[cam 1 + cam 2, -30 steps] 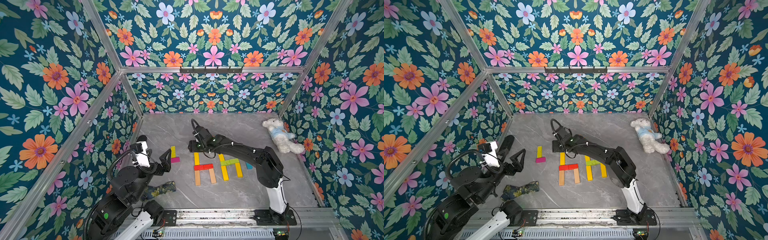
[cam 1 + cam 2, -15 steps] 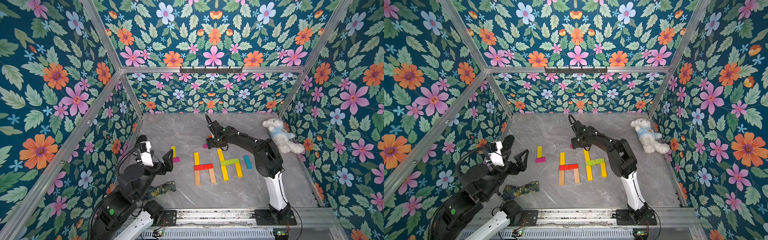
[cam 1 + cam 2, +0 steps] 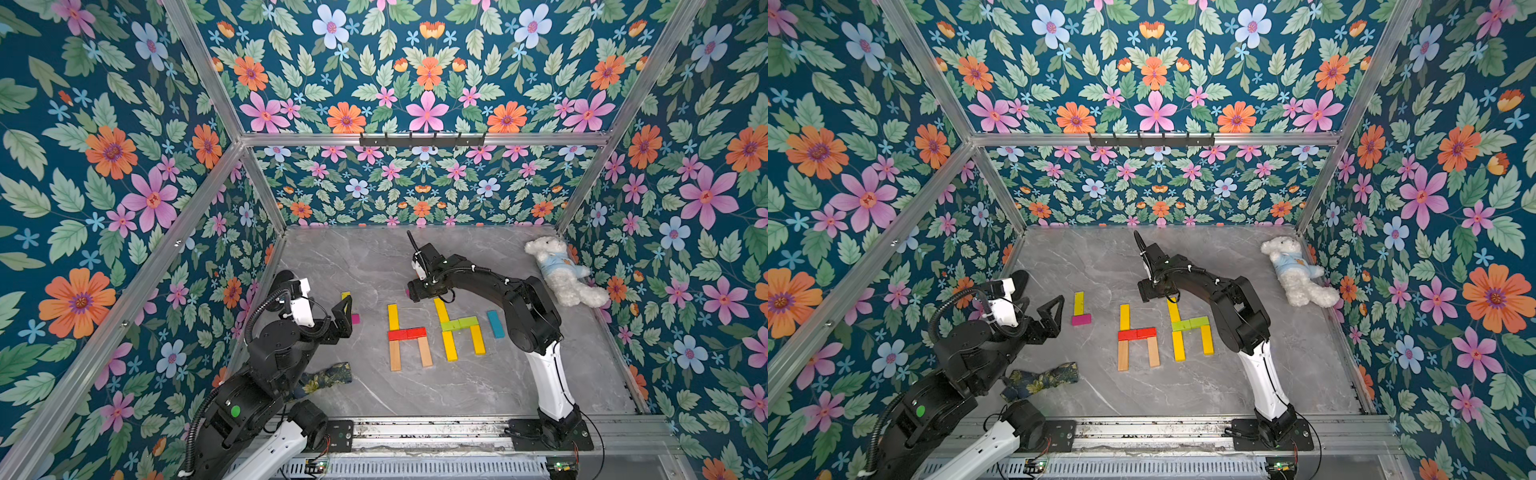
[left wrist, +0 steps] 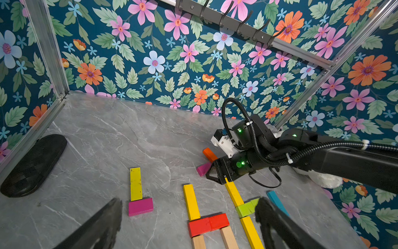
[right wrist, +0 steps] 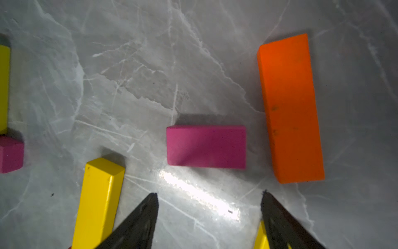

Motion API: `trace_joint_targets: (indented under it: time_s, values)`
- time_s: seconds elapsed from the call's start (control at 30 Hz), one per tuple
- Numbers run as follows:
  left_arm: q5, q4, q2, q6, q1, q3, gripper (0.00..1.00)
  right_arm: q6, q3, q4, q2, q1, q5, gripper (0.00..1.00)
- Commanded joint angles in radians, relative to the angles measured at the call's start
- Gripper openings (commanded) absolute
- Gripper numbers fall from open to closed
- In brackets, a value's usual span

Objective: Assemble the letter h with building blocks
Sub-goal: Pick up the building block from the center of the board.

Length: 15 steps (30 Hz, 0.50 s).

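Note:
Two h shapes of building blocks lie flat mid-table: a yellow bar, red blocks and plain wood bars; beside them yellow bars with a lime block. My right gripper is open and empty, low over the table. A loose magenta block lies just beyond its fingertips, with an orange bar beside it. My left gripper hangs open and empty, close to a yellow-green bar with a magenta block at its end. A blue bar lies right of the second h.
A white plush bear lies against the right wall. A patterned cloth sits by the left arm's base. A black oval pad lies along the left wall. Flowered walls close in three sides.
My right gripper has moved right, from above the first h to the top of the second h, uncovering the blue bar. The left arm has barely shifted.

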<state>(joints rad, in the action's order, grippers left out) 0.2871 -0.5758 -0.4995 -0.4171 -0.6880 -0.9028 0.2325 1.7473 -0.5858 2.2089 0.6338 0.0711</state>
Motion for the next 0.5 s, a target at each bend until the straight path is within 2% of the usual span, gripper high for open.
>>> trace_joint_targets:
  time_s: [0.0,0.47]
  values:
    - [-0.037,0.008,-0.025,-0.010,0.001,0.001,0.99,-0.031,0.017,-0.028,0.016,0.002,-0.011,0.78]
    - [-0.217,-0.058,-0.201,-0.063,0.002,0.028,0.99,-0.056,0.128,-0.076,0.096,0.000,-0.008,0.78]
